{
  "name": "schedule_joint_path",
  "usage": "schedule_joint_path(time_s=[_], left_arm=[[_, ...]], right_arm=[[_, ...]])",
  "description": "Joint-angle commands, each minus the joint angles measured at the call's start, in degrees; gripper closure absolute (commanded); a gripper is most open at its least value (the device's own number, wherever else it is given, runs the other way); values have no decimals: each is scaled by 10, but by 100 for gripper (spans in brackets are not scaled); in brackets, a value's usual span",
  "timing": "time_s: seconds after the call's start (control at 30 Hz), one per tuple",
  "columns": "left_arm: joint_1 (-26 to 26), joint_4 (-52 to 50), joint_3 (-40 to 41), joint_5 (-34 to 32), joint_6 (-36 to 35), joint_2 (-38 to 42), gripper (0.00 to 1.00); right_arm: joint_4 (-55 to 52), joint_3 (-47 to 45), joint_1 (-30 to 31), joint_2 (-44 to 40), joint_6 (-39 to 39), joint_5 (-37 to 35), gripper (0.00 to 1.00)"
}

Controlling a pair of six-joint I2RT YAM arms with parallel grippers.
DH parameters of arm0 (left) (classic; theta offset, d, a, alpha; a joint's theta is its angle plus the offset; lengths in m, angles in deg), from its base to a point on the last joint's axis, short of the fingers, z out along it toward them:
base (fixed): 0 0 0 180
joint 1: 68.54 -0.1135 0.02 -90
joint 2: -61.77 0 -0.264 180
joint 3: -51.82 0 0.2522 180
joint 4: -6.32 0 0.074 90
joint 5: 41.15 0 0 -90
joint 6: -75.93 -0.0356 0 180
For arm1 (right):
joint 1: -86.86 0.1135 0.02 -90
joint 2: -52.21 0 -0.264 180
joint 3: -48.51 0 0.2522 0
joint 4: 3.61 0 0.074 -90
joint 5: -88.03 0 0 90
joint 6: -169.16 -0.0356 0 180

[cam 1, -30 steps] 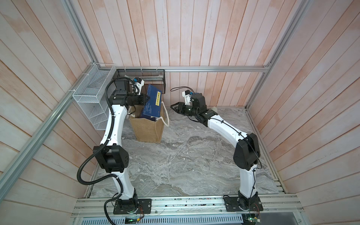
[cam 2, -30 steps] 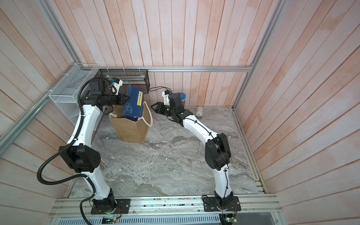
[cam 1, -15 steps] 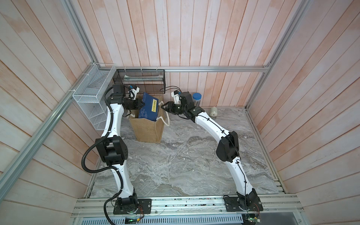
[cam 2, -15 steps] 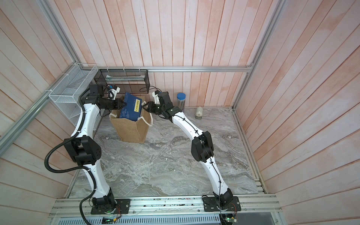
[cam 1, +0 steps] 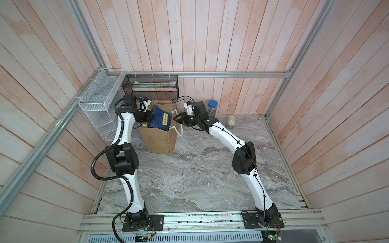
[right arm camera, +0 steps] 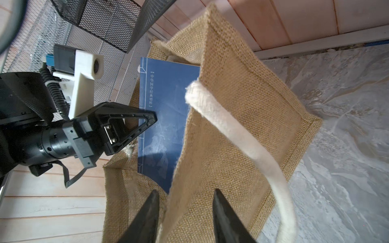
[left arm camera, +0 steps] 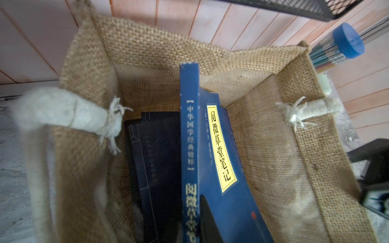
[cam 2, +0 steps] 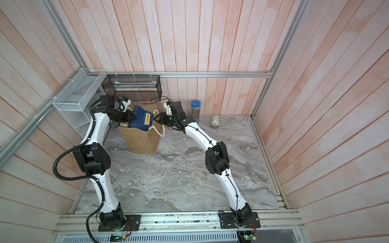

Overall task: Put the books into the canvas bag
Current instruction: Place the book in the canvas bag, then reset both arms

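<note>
The tan burlap canvas bag [cam 1: 160,138] [cam 2: 143,141] stands open near the back left. A navy book with a yellow title label [cam 1: 160,118] [cam 2: 141,121] leans half inside it. My left gripper [cam 1: 150,118] [cam 2: 132,117] is shut on that book's edge; one black finger [left arm camera: 205,210] lies on its cover [left arm camera: 221,157]. Darker books [left arm camera: 155,157] lie deeper in the bag. My right gripper [cam 1: 175,118] [right arm camera: 185,195] stands open, its jaws either side of the bag's rim [right arm camera: 242,126] beside a white rope handle [right arm camera: 242,143].
A black mesh basket [cam 1: 151,84] hangs on the back wall just above the bag. A white wire rack [cam 1: 99,109] is fixed to the left wall. A blue-capped tube of pencils [cam 1: 212,107] and a small cream object [cam 1: 231,122] stand at the back.
The left gripper has tipped the navy book and lowered it further into the bag. The right gripper has swung left from open floor to the bag's rim.
</note>
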Motion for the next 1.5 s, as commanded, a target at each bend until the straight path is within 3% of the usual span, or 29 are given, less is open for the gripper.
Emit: schedule_joint_path(time_s=[0.0, 0.23, 0.77, 1.07, 1.3, 1.47], left_arm=[[0, 14, 2, -8, -7, 0, 78], [1, 62, 49, -37, -5, 53, 66], [1, 167, 164, -52, 3, 239, 57], [1, 290, 378, -65, 32, 427, 40], [0, 386, 589, -114, 57, 602, 20], [0, 390, 696, -141, 88, 691, 10]], right_arm=[[13, 15, 6, 15, -4, 7, 58], [1, 18, 7, 0, 8, -8, 58], [-61, -25, 8, -104, 79, -84, 57], [-15, -232, 8, -262, 129, -155, 54], [73, -461, 5, -421, 169, -208, 52], [154, -639, -19, -540, 184, -238, 47]])
